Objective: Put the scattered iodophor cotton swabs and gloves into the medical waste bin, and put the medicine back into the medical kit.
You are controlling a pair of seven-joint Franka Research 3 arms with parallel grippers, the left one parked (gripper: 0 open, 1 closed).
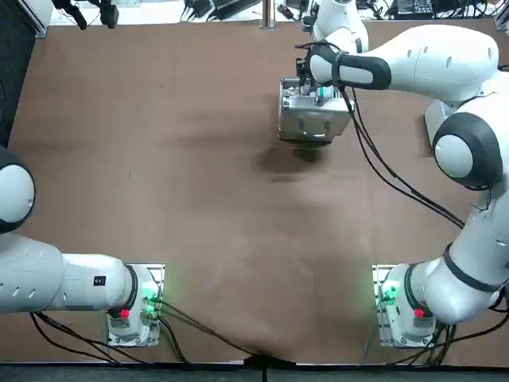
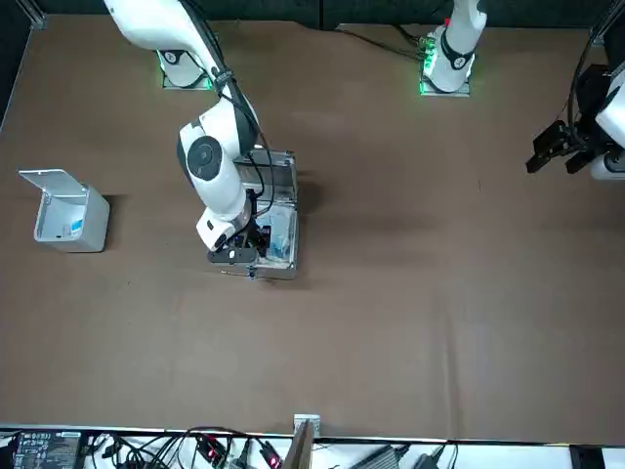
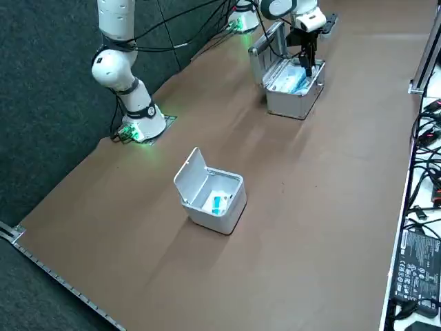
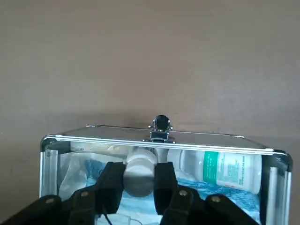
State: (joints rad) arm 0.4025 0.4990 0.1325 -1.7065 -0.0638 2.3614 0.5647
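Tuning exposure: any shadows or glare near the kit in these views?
Top view: soft shadow on the table beside the medical kit. Right wrist view: kit's metal rim glints; right gripper, in the kit, shut on the white bottle. Right side view: green glow at the arm base.

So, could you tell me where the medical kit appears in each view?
Top: medical kit, upper centre-right.
Front: left of centre.
Right side: top, right of centre.
Right wrist: close up, around the right gripper.
Shared landmark: that gripper, shut on a white bottle inside it.
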